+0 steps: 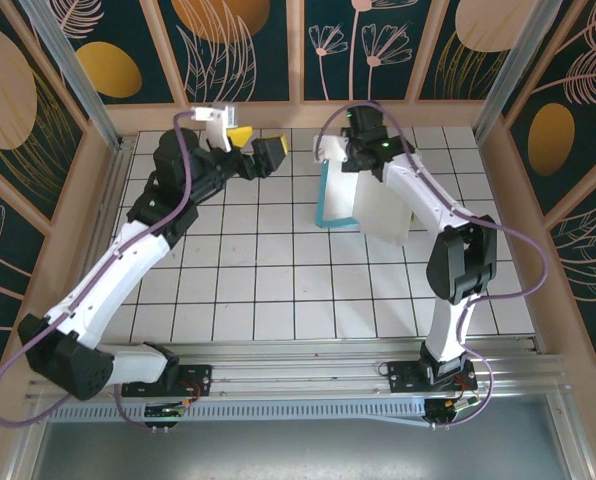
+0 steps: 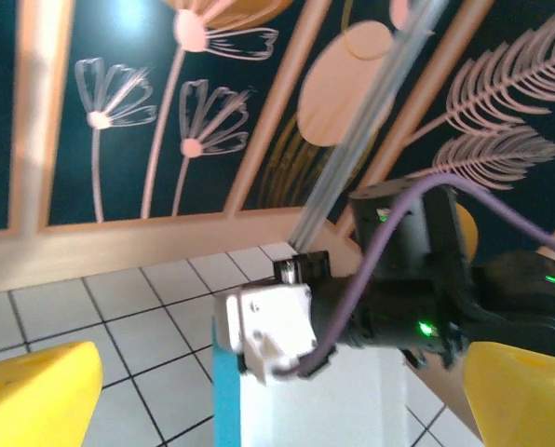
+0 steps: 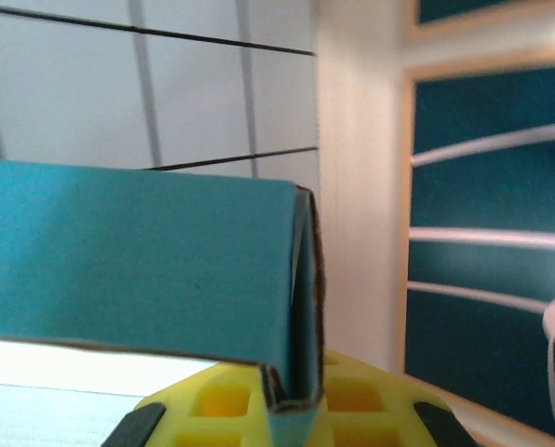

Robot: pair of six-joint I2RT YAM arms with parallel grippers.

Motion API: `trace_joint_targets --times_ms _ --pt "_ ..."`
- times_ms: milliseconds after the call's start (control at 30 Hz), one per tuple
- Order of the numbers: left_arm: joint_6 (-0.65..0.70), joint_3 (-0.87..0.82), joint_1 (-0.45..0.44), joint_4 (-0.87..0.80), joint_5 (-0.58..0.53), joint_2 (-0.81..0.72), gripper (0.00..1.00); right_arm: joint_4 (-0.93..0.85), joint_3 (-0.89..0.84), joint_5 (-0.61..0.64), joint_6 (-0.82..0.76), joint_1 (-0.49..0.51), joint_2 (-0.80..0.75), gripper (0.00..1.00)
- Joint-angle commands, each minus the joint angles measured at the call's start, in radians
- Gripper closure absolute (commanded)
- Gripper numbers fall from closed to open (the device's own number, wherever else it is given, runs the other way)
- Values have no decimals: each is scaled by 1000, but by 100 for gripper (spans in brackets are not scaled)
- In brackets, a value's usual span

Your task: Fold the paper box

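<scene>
While the right claw [image 1: 342, 152] pinches the top edge of the paper box [image 1: 380, 212] and holds it upright over the far side of the table [image 1: 258, 290], the left claw [image 1: 255, 143] hangs just beside it, spread wide and empty. The fold looks partly made: the panels are bent, turquoise against white, but they hang loose. Pressing it flat and setting it down seems left to do. From overhead the grip is hidden. The right wrist camera shows a doubled turquoise crease wedged against a yellow pad [image 3: 250, 402], and the left wrist camera shows the box's white face.
</scene>
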Motion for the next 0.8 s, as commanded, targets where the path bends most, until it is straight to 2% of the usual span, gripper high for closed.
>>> trace_joint_targets --times_ms 0,67,167,233,333,400,533,767 --pt "-146 -145 16 70 -48 1 1 -197 -37 172 -216 104 0 100" --pt "-209 -215 30 97 -10 -20 1 -161 -132 271 -226 178 13 97" --pt "-249 -318 45 117 0 -64 1 -146 -222 300 -205 268 37 97" --pt "-237 -406 54 122 -18 -125 1 -120 -272 302 -199 326 48 95" --pt "-172 -490 61 110 -82 -230 1 -10 -340 331 -201 386 57 87" --pt "-110 -524 61 85 -137 -295 1 47 -362 336 -192 416 63 80" --pt "-21 -567 61 27 -256 -379 1 -8 -339 301 -138 444 64 71" --pt "24 -577 61 -24 -253 -365 3 -50 -340 291 -46 478 5 66"
